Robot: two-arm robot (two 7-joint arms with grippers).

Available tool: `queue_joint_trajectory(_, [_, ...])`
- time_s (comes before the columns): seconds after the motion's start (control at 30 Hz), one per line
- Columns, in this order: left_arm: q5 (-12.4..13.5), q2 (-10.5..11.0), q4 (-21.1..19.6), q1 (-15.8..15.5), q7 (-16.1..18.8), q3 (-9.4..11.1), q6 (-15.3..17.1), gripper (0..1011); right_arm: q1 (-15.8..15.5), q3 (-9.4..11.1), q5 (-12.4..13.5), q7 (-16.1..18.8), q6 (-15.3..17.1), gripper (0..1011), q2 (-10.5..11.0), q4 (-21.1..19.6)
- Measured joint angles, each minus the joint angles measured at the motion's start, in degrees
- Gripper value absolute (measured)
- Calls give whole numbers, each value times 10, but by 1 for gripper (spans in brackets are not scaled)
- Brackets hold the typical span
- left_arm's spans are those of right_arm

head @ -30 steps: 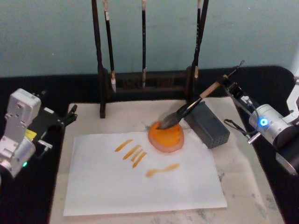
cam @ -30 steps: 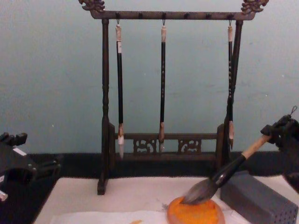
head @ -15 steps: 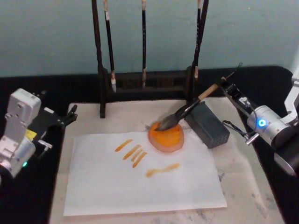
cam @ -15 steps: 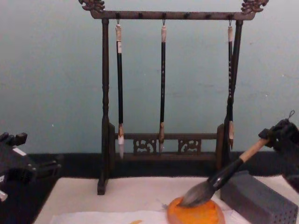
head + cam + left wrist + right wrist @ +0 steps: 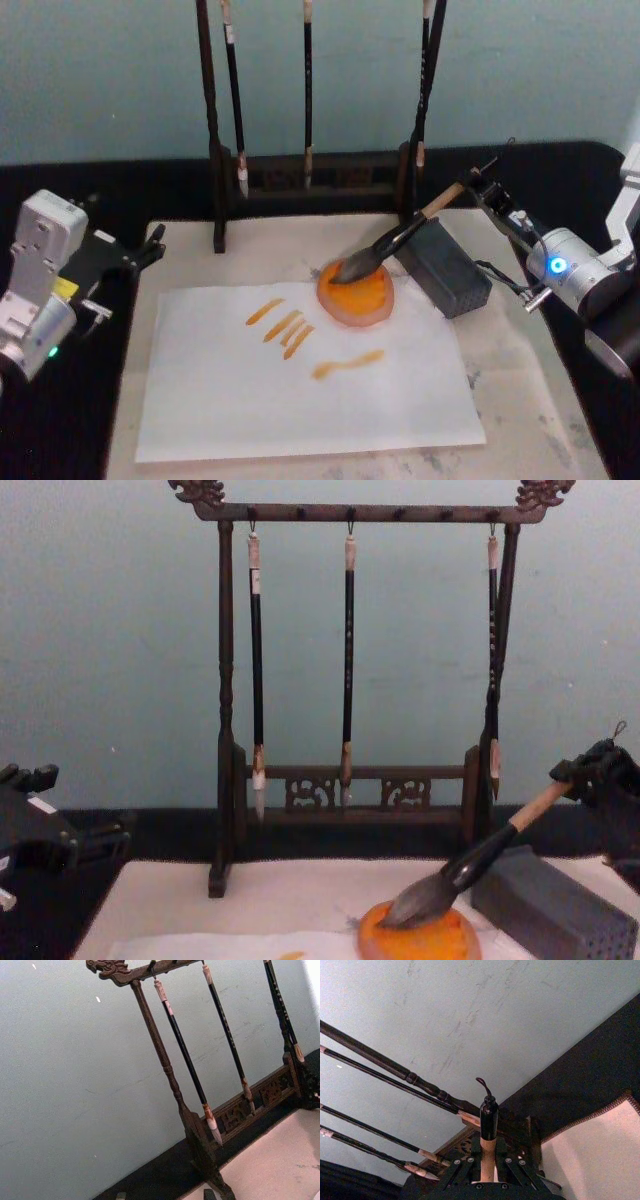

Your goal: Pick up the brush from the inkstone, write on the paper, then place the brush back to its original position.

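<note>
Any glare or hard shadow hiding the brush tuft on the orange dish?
Head view: no glare on the thin white paper sheet; the large tan-shafted calligraphy brush in the right end effector stands out on the small round orange inkstone; left end effector parked leftward. Chest view: tuft dark but distinct.

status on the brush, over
right gripper shut on the brush, tuft on the inkstone. left gripper parked at left. shaft crosses above the grey block.

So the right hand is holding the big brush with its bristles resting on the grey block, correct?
Not quite. The right hand does hold the brush, but its bristles rest in the orange inkstone, not on the grey block; the head view shows it. The left hand is parked.
</note>
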Motion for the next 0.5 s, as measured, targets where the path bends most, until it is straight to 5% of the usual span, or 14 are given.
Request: queue_joint_trajectory(0.5, [0, 0, 0, 0, 0, 0, 0, 1001, -4, -17, 20, -6, -6, 176, 11, -6])
